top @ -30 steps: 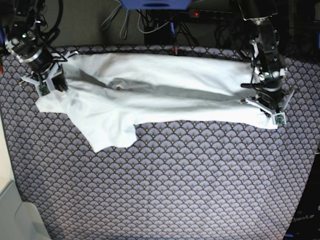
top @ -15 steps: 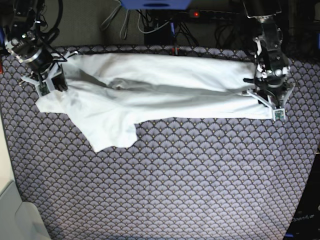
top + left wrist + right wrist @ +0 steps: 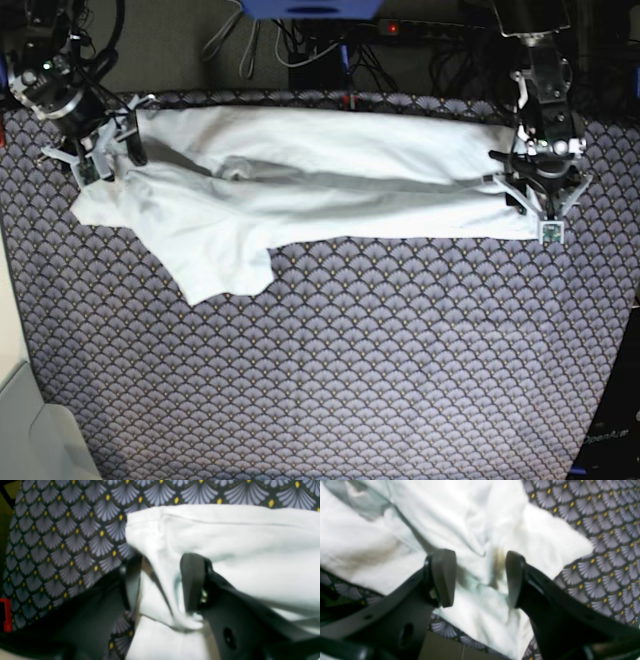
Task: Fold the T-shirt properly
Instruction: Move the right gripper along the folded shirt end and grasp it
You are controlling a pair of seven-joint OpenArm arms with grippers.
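We see the T-shirt (image 3: 300,185) lying long and flat on the patterned bench (image 3: 350,360). Both sets of fingers (image 3: 443,576) (image 3: 191,580) are spread apart over its two ends, with cloth lying loose between them.

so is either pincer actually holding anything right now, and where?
Nothing is gripped. Right pincer stands open over the plain white cotton T-shirt. Left pincer is parted too, with a ridge of the shirt's end lying loose between its fingers.
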